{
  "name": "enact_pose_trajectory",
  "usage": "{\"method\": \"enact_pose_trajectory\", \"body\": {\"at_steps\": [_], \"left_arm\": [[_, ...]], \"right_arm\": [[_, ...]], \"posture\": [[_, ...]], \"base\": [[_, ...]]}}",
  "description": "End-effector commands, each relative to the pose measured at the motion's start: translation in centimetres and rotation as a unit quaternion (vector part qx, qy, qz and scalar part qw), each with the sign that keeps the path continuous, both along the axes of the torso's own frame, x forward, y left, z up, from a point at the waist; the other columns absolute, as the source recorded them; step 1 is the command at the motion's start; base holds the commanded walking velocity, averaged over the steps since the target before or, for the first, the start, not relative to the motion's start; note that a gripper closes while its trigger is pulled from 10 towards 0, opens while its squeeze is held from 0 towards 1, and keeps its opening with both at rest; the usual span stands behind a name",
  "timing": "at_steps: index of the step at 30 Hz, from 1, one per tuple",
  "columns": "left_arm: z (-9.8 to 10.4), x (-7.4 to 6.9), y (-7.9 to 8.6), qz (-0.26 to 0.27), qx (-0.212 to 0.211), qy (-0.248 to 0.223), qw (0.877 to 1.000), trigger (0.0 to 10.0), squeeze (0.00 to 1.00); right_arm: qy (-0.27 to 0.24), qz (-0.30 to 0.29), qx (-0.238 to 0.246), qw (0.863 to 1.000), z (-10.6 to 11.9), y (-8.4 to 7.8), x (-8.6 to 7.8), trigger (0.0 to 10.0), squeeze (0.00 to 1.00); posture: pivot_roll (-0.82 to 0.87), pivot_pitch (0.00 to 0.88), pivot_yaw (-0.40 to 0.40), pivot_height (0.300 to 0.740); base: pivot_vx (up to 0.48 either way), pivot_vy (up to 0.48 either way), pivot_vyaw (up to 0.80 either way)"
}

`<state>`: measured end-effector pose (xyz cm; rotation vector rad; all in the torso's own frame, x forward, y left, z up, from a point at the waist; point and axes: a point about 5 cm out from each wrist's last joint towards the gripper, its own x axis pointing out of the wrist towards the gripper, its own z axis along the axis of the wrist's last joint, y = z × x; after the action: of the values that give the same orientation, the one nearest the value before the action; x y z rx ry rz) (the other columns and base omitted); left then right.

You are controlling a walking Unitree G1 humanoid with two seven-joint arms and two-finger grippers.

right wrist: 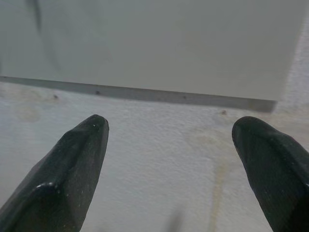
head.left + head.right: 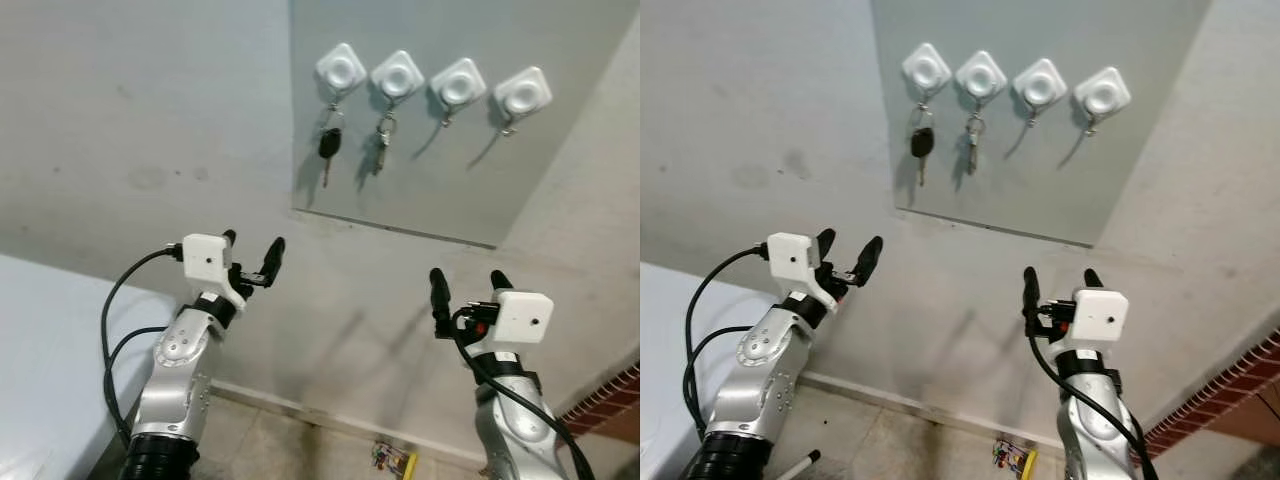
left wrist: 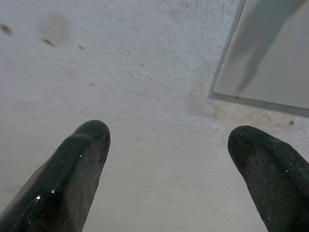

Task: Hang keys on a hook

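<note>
Both pincers stand released and empty: the left gripper (image 2: 252, 257) at lower left of the frame, the right gripper (image 2: 466, 290) at lower right. The keys hang at upper centre: a black-headed car key (image 2: 327, 146) and a small bunch (image 2: 383, 140) on the two leftmost hooks (image 2: 341, 70). They look light, hard and apt to swing; the ring seems the safest hold. The grey panel (image 2: 560, 180) carries two bare hooks.

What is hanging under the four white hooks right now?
Black-headed key under the leftmost hook, silver keys under the second. The other two carry nothing.
</note>
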<state>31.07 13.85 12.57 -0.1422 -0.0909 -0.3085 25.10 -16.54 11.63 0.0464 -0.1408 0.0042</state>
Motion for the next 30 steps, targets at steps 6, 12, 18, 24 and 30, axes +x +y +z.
{"method": "enact_pose_trajectory", "body": {"at_steps": [6, 12, 18, 24, 30], "left_arm": [[0.35, 0.44, -0.66, -0.006, 0.010, -0.004, 1.000, 10.0, 0.00], [0.54, 0.55, -0.63, -0.002, 0.007, -0.007, 1.000, 10.0, 0.00], [0.26, 0.34, -0.59, 0.003, 0.005, -0.002, 1.000, 10.0, 0.00], [0.36, 0.44, -0.64, 0.002, 0.007, -0.004, 1.000, 10.0, 0.00], [0.37, 0.57, -0.62, 0.003, 0.007, -0.005, 1.000, 10.0, 0.00]], "right_arm": [[0.007, -0.009, -0.004, 1.000, -0.28, -0.61, -0.10, 10.0, 0.00], [0.005, -0.007, -0.007, 1.000, -0.13, -0.75, -0.09, 10.0, 0.00], [0.006, -0.004, -0.010, 1.000, -0.12, -0.88, -0.14, 10.0, 0.00], [0.007, 0.005, -0.012, 1.000, -0.16, -0.80, -0.06, 10.0, 0.00], [0.007, 0.012, -0.017, 1.000, -0.13, -0.80, 0.02, 10.0, 0.00]], "posture": [[-0.05, 0.000, -0.002, 0.740], [-0.05, 0.000, -0.002, 0.740], [-0.05, 0.000, -0.012, 0.740], [-0.04, 0.000, -0.015, 0.740], [-0.04, 0.000, -0.020, 0.740]], "base": [[0.000, 0.000, 0.80], [0.000, 0.000, 0.80], [0.000, 0.000, 0.80], [0.000, 0.000, 0.80], [0.000, 0.000, 0.80]]}}
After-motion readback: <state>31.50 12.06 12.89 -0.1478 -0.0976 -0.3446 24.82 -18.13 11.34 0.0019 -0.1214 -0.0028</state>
